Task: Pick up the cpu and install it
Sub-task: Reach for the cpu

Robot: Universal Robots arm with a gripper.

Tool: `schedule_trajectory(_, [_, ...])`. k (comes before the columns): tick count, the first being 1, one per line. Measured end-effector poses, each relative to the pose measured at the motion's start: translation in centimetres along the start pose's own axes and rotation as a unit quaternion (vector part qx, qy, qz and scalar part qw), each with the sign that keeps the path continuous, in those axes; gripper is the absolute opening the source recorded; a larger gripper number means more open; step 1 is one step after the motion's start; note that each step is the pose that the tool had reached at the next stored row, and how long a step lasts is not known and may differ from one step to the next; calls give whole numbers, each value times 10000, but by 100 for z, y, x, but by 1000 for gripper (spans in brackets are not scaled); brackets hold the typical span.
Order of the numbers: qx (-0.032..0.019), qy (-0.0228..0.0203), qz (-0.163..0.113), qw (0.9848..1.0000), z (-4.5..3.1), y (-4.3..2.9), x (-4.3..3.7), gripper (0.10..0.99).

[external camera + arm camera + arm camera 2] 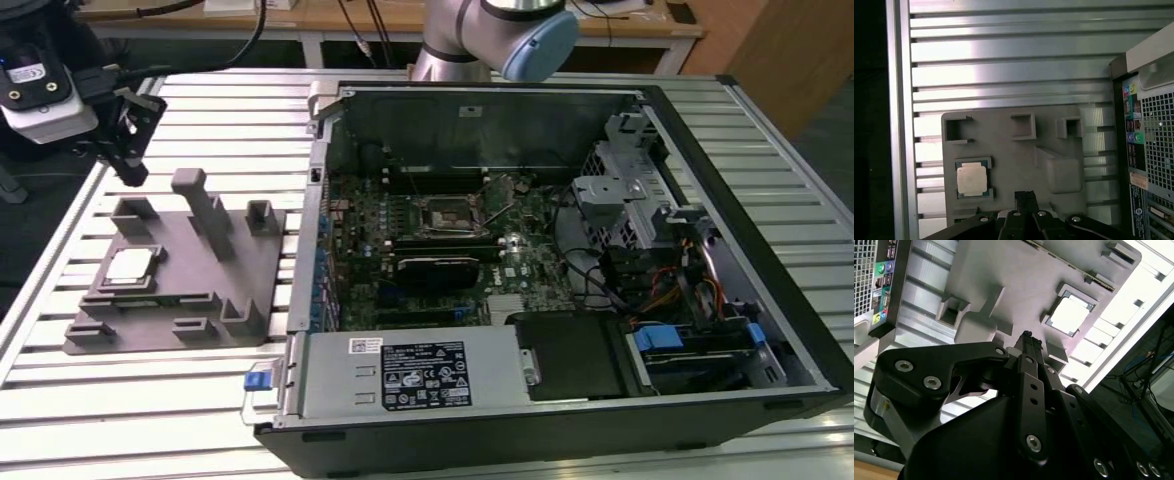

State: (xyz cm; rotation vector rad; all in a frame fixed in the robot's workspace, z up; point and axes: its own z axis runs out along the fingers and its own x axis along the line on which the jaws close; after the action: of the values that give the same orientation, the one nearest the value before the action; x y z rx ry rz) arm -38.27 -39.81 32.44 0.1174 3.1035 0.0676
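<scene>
Slatted aluminium worktop (134, 400) carries everything. A grey fixture (200, 290) sits at the exterior view's left, and an open computer case (747, 200) fills the middle and right. By my reading the task has hardly begun. The cpu (130, 267) lies flat in its pocket on the fixture, untouched, and the motherboard's socket (451, 212) looks vacant. The claw (131, 165) hangs above the fixture's far edge, apart from the chip. In both wrist views its fingers (1026, 337) are pressed together with nothing between them, and the cpu (972, 180) lies off to one side of the tips. Upright blocks (200, 205) on the fixture stand near the pocket. The case walls, a drive cage (627, 190) and loose cables (667, 290) crowd the approach to the socket.
</scene>
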Motion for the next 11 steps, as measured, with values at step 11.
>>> schedule_trajectory(11, [0, 0, 0, 10000, 158, -16, 131, 106])
